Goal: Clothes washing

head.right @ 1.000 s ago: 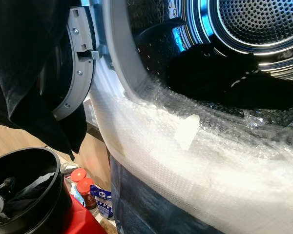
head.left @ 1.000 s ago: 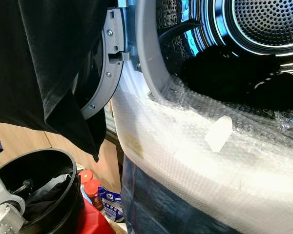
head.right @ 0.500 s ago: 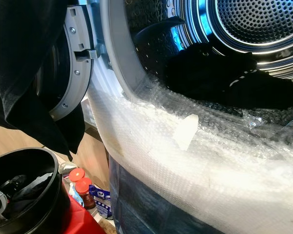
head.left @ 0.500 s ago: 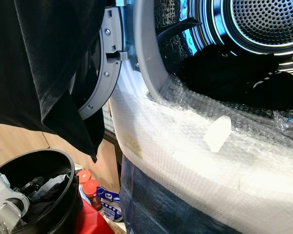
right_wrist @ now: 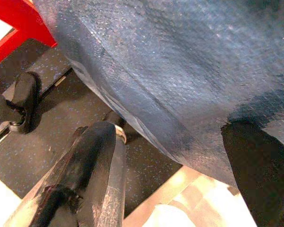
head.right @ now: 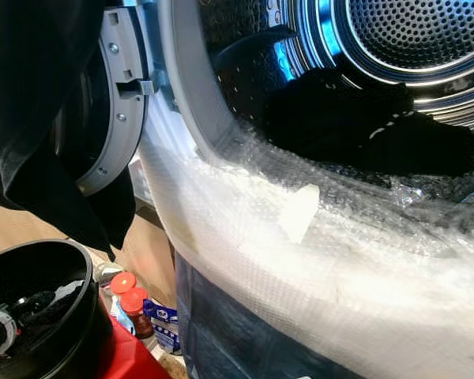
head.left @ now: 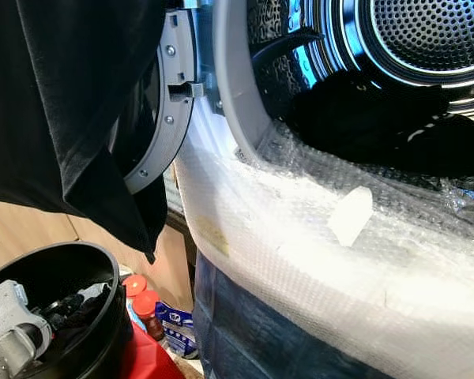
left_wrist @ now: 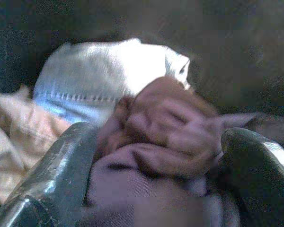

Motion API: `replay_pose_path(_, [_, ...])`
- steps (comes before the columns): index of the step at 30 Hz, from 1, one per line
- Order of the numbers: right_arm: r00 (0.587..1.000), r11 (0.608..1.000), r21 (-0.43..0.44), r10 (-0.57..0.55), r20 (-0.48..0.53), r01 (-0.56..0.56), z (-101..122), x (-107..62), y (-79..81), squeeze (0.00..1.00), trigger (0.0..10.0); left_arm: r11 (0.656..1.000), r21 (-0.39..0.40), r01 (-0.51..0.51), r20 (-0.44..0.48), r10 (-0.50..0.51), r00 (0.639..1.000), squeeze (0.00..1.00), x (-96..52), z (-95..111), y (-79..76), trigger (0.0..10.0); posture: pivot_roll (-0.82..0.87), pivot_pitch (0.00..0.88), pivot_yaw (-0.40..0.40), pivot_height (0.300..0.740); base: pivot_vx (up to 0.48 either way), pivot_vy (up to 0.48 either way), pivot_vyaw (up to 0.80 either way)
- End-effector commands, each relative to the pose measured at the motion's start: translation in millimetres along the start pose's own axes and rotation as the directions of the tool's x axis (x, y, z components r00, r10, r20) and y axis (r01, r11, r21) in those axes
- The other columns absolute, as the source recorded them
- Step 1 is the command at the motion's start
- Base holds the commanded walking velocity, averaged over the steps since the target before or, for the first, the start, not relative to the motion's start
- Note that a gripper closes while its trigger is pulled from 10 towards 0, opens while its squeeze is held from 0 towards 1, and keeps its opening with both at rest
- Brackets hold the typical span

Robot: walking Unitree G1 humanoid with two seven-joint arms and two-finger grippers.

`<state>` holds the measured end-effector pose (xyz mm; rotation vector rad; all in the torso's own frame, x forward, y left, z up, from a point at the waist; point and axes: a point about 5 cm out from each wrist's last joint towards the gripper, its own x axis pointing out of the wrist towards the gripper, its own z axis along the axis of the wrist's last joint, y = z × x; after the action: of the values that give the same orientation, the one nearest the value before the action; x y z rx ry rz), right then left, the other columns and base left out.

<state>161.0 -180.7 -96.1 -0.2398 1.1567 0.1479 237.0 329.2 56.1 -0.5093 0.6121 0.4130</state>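
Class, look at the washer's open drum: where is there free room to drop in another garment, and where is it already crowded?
Free: the upper drum, between the grey door seal and the perforated back wall, above the dark clothes heaped on its floor. Crowded: the black bucket, where the left gripper sits among clothes, and the door, draped with a black garment.

Two red-capped bottles (head.left: 144, 306) on the floor (beside a blue packet (head.left: 176, 324)), red stand (right_wrist: 19, 23)

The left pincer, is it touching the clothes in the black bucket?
Touching. The left wrist view shows the left pincer with its fingers on both sides of a bunched purple-brown cloth, pressed against it.
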Motion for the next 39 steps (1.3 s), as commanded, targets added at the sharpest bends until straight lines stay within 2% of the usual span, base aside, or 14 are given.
replay_pose_path(1, [0.999,0.999,-0.021,0.034,-0.01,-0.035,-2,0.1,4.3,0.0,10.0,1.0,-0.007,-0.007,-0.043,0.007,0.999,1.0,2.4,-10,4.6,10.0,0.05,0.0,0.009,0.74,0.0,0.0,0.0])
replay_pose_path(10, [0.998,0.998,-0.038,0.055,-0.016,-0.056,-3,0.3,8.4,0.0,10.0,0.999,-0.049,-0.003,-0.101,-0.002,0.995,1.0,13.6,-33,2.5,10.0,0.04,0.0,0.014,0.74,0.0,0.0,0.0])
replay_pose_path(11, [0.998,0.997,-0.047,0.064,-0.014,-0.064,-2,0.4,10.8,0.0,10.0,0.998,-0.065,0.007,-0.103,-0.014,0.995,0.91,15.9,-33,-1.3,10.0,0.03,0.0,0.013,0.74,0.0,0.0,0.0])
replay_pose_path(12, [0.998,0.997,-0.047,0.064,-0.014,-0.064,-2,0.4,10.8,0.0,10.0,0.998,-0.065,0.007,-0.103,-0.014,0.995,0.91,15.9,-33,-1.3,10.0,0.03,0.0,0.013,0.74,0.0,0.0,0.0])
replay_pose_path(13, [0.998,0.996,-0.05,0.068,-0.012,-0.069,-2,0.5,11.4,0.0,10.0,0.996,-0.09,0.024,-0.098,-0.033,0.995,0.0,17.0,-31,-4.6,10.0,0.04,0.0,0.012,0.74,0.0,0.0,0.0])
replay_pose_path(16, [0.997,0.995,-0.069,0.073,-0.012,-0.074,-1,0.5,11.7,0.0,10.0,0.987,-0.153,0.057,-0.094,-0.072,0.993,0.0,18.6,-30,-10.5,10.0,0.04,0.0,0.01,0.74,0.0,0.0,0.0])
replay_pose_path(21, [0.997,0.992,-0.101,0.08,-0.019,-0.081,-1,0.5,11.7,0.0,10.0,0.985,-0.147,0.09,-0.122,-0.108,0.987,0.0,20.1,-38,-21.5,10.0,0.04,0.0,0.011,0.74,0.0,0.0,0.0])
replay_pose_path(26, [0.996,0.988,-0.127,0.09,-0.021,-0.092,-2,0.4,12.3,0.0,10.0,0.976,-0.188,0.108,-0.185,-0.143,0.972,0.0,21.2,-57,-32.0,10.0,0.04,0.0,0.012,0.74,0.0,0.0,0.0])
replay_pose_path(32, [0.995,0.983,-0.153,0.099,-0.025,-0.102,-2,0.4,13.8,0.0,10.0,0.981,-0.179,0.079,-0.261,-0.124,0.957,0.0,19.5,-79,-30.8,10.0,0.04,0.0,0.012,0.74,0.0,0.0,0.0])
replay_pose_path(39, [0.994,0.98,-0.165,0.108,-0.023,-0.111,-1,0.4,15.2,0.0,10.0,0.985,-0.169,0.043,-0.266,-0.088,0.96,0.0,15.2,-82,-21.0,10.0,0.04,0.0,0.012,0.74,0.0,0.0,0.0])
